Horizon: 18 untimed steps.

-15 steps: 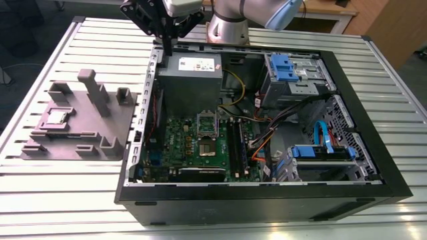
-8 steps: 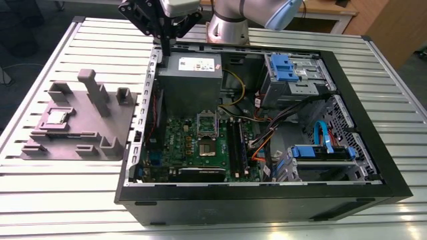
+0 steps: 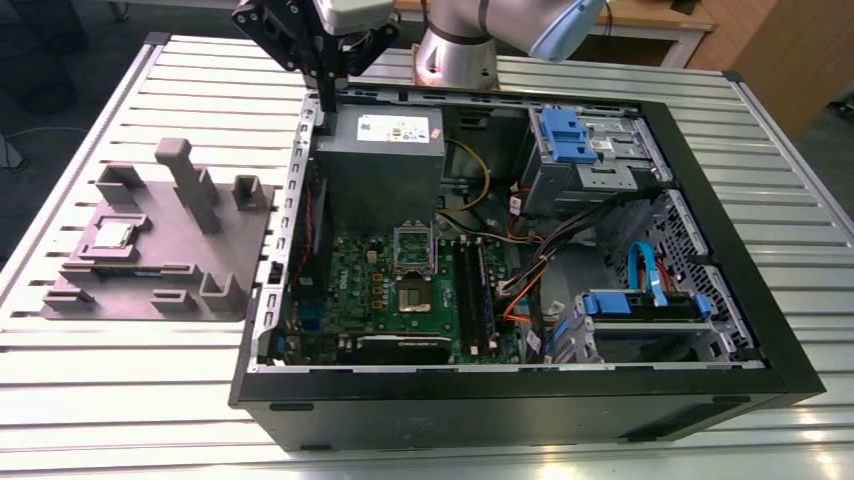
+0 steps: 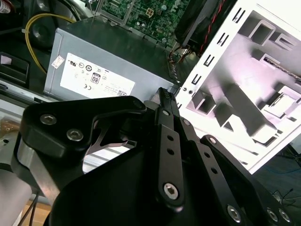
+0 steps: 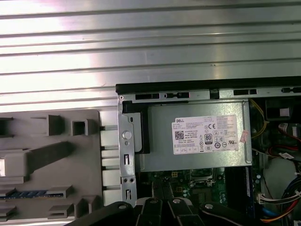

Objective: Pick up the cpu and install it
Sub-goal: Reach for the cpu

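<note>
Silvery cpu (image 3: 112, 235) flat on grey plate (image 3: 150, 287), top upward; claw (image 3: 328, 98) fully closed.

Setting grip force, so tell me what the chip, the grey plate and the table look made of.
The chip likely has a metal top: it is silvery and catches light. The plate is probably plastic, going by its matte, uniform grey and moulded blocks. The table is metal, perhaps aluminium, with bright ribbed slats that show a sheen.

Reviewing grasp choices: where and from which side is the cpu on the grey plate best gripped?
Probably by two opposite edges, from straight above: the cpu lies flat, metal top up, on the grey plate, so only its thin rim can be pinched.
</note>
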Motion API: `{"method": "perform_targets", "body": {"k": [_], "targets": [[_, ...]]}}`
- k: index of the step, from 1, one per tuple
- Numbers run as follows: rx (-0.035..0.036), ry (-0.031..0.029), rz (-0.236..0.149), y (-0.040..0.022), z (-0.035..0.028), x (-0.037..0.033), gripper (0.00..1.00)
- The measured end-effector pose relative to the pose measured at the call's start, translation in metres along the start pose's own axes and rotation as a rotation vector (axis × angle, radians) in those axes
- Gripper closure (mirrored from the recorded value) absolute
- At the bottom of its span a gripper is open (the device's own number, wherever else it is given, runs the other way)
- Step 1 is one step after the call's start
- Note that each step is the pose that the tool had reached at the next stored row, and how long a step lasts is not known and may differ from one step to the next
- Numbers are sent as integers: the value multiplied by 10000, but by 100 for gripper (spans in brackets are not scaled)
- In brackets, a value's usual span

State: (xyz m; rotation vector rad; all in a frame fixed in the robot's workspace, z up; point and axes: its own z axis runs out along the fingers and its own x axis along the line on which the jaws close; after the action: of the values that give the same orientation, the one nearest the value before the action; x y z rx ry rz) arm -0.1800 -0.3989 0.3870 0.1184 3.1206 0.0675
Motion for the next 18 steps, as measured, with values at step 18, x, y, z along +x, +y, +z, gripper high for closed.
{"method": "perform_targets", "body": {"k": [18], "targets": [[2, 20, 2, -4, 8, 48, 90]]}}
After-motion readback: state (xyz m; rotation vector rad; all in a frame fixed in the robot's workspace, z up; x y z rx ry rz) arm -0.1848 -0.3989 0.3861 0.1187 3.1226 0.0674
